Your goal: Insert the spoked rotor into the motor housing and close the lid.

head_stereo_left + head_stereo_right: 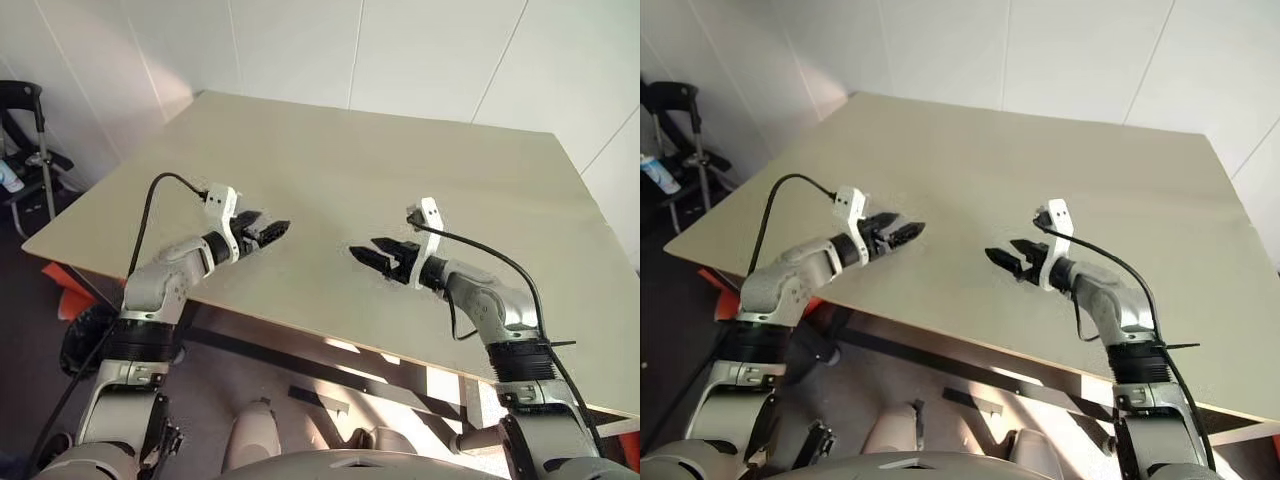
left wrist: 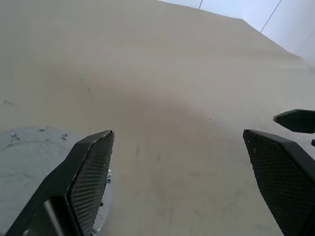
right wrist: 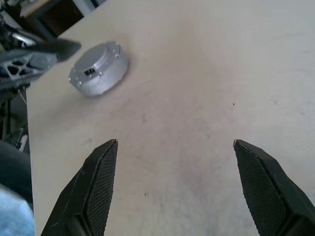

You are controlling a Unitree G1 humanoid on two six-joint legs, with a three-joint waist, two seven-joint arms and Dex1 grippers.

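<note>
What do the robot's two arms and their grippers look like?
Both arms are silver-grey with black joint rings. The left gripper and the right gripper each have two black pointed fingers with textured pads, a white bracket at the wrist and a black cable.

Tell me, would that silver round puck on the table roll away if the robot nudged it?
The silver puck lies flat on its broad face on the table, so a nudge would probably slide it, not roll it. It looks like solid metal: likely stiff and heavy for its size. Its smooth rim may be slippery to grip.
</note>
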